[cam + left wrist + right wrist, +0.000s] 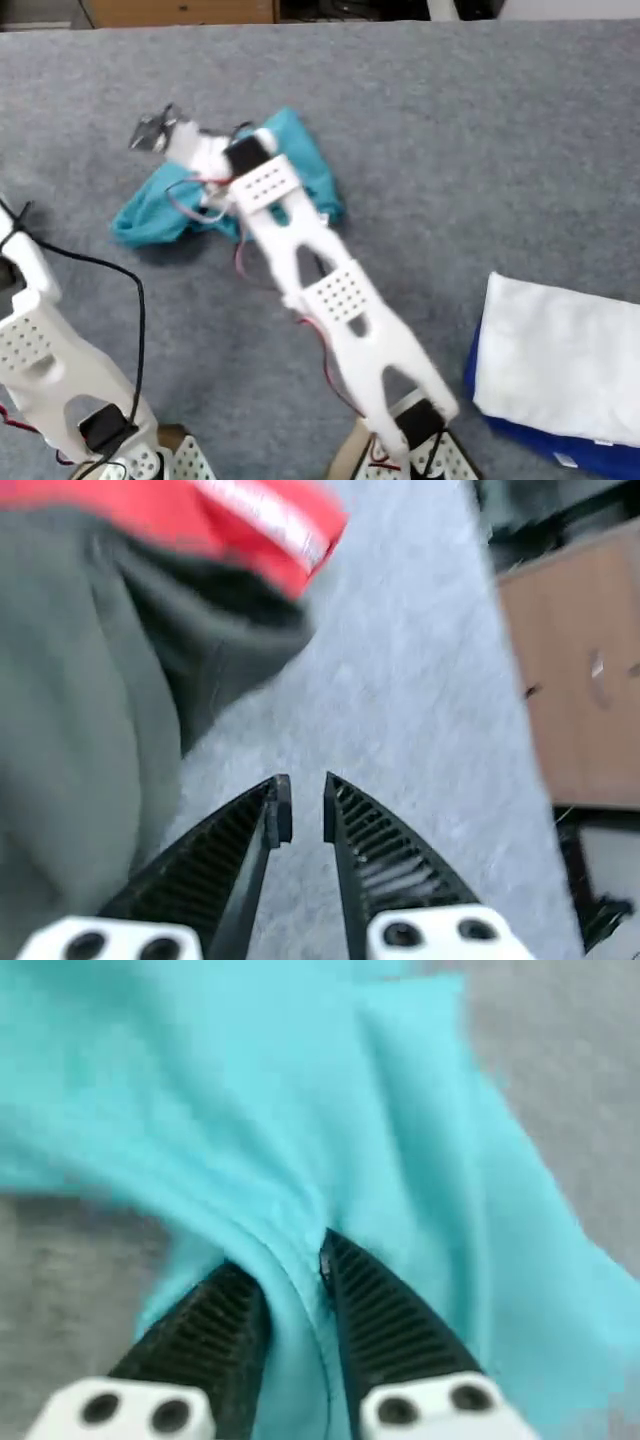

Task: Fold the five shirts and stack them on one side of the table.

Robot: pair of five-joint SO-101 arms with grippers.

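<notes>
The table (450,120) was the largest thing, a broad flat top covered in coarse grey felt-like cloth. Across it, the right arm (330,290), built of white plastic links with perforated plates and thin red wires, stretched out over the turquoise shirt (170,205). The left arm (50,370), of the same white plastic with a looping black cable, stood near the table's front edge, apart from the turquoise shirt.

Well away from the turquoise shirt, on the other side of the right arm, a white shirt (560,360) lay folded into a smooth rectangle on top of a blue shirt (525,435), whose edge stuck out from under it.

The turquoise shirt itself lay unfolded on the felt, a soft, crumpled knit heap with loose ridges and drooping corners.

In the left wrist view, a grey shirt (80,730) lay in a limp, matte mound against a red shirt (250,520) with a pale stripe.

The right gripper (295,1280), two black ribbed tapering fingers, was clamped on a raised fold of the turquoise shirt. The left gripper (305,805), of like build, hung over bare felt beside the grey shirt, its tips a narrow gap apart with nothing between them.
</notes>
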